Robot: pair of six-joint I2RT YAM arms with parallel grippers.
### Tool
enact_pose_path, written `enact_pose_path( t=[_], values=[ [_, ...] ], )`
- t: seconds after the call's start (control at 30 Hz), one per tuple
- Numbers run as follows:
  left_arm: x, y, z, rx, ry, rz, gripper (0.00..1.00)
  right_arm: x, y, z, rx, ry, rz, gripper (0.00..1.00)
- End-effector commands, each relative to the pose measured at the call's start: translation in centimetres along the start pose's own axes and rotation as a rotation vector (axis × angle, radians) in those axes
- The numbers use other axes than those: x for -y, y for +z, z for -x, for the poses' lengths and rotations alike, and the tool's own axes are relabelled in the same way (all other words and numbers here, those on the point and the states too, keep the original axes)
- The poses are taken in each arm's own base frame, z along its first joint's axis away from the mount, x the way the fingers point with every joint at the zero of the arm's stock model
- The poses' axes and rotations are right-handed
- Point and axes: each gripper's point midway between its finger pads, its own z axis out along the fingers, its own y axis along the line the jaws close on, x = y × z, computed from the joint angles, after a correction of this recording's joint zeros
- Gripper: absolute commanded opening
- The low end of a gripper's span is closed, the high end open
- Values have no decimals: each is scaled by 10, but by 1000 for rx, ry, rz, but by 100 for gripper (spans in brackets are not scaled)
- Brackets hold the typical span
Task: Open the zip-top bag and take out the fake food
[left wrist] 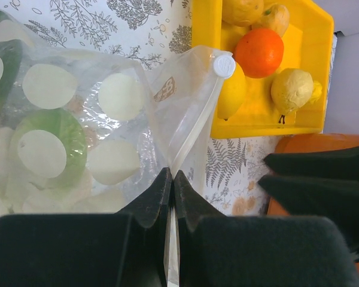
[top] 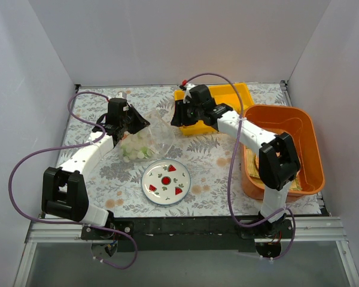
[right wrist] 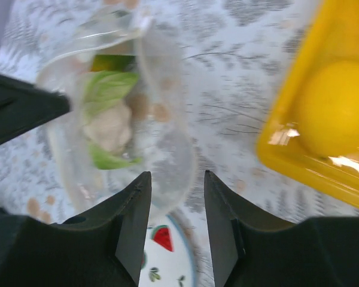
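Note:
The clear zip-top bag (top: 145,139) lies on the patterned table left of centre, holding pale green-white fake food pieces (top: 134,149). My left gripper (left wrist: 172,176) is shut on the bag's edge near its zip strip, whose white slider (left wrist: 223,66) shows further along. In the right wrist view the bag (right wrist: 116,107) and its green-white pieces (right wrist: 107,119) lie beyond my right gripper (right wrist: 176,182), which is open and empty above the table between bag and yellow tray (top: 218,107). An orange fruit (left wrist: 259,52) and yellow lemon-like fruits (left wrist: 292,89) sit in the yellow tray (left wrist: 263,122).
A white plate (top: 166,182) with red fruit motifs lies at front centre; its rim shows in the right wrist view (right wrist: 167,263). A large orange bin (top: 284,149) stands at the right. White walls enclose the table on three sides.

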Motion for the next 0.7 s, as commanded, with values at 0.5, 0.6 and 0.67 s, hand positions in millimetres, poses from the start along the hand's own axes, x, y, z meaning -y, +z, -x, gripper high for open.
enact_pose_path(
  t=[0.5,0.6,0.67],
  values=[
    [-5,-65,29,122,22,111,61,-90,80,-38,-90,104,411,53],
    [-42,-70,37,178,-8,243,55,-91,79,-43,-95,127,434,59],
    [-63,-68,41,180,-32,288,47,-94,78,-45,-90,144,454,63]
  ],
)
